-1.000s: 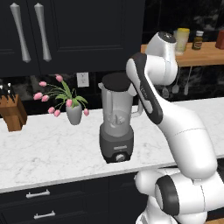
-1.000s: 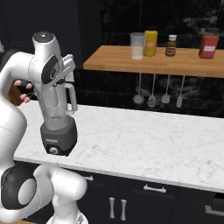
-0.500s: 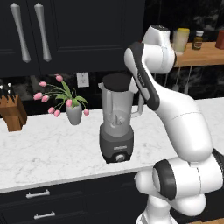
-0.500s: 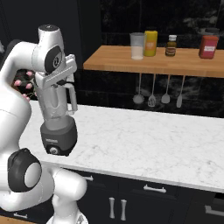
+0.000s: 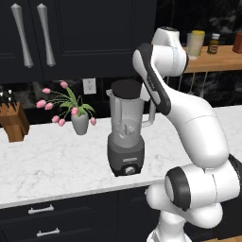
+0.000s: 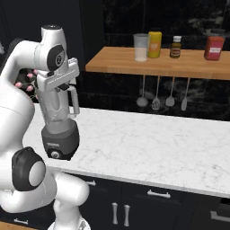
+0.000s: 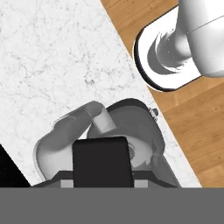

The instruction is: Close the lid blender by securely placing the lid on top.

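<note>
Lid (image 5: 125, 87): black disc, resting on the rim of the blender (image 5: 125, 137), which stands near the tabletop (image 5: 56, 156) front edge, beside a vase (image 5: 79, 122); gripper (image 7: 102, 162): above the jar, jaws pinched on the lid; step, judged: seating; advice: press straight down, level, centred on the rim; release only once flush.

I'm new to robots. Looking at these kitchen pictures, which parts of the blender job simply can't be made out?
- Gripper fingertips: in the left base view the arm's own white links cover them.
- Lid seating: in the left base view it sits atop the blender, but whether it is pressed fully home is too fine to tell.
- Blender's far side: in the right base view the arm crosses the jar.
- Jar rim: in the hand view a black block covers it.
</note>
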You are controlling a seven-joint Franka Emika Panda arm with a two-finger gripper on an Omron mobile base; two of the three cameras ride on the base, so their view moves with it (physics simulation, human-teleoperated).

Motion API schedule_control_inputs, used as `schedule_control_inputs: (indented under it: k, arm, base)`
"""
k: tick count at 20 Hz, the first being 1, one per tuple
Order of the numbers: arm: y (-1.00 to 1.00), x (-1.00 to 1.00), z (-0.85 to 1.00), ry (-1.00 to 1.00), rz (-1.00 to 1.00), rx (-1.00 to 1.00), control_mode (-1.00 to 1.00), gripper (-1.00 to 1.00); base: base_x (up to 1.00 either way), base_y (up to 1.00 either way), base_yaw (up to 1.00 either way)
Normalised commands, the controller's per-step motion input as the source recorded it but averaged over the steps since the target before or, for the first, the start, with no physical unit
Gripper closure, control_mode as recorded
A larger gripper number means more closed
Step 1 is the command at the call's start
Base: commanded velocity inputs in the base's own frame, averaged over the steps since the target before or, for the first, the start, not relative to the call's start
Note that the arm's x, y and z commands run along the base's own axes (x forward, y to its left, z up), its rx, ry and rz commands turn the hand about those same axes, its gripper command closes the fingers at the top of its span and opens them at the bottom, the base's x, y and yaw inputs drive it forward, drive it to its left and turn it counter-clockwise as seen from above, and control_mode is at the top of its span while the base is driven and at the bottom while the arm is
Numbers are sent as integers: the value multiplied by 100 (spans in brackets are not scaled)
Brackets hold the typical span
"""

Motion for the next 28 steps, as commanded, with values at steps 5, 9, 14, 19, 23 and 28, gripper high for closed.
schedule_control_inputs:
  k: [5, 9, 14, 19, 23, 28]
  arm:
    - [2, -7, -11, 4, -2, -1, -100, 100]
    - [1, -28, 0, 7, 0, -1, -100, 100]
    - [1, -35, 0, 12, 0, -2, -100, 100]
    - [0, -49, 0, 8, 0, -1, -100, -100]
    - [-26, -68, 0, 4, -8, 0, -100, -100]
    - [-55, -63, 0, 0, -19, 0, -100, -100]
  base:
    - [0, 0, 0]
    - [0, 0, 0]
    - [0, 0, 0]
    - [0, 0, 0]
    - [0, 0, 0]
    - [0, 0, 0]
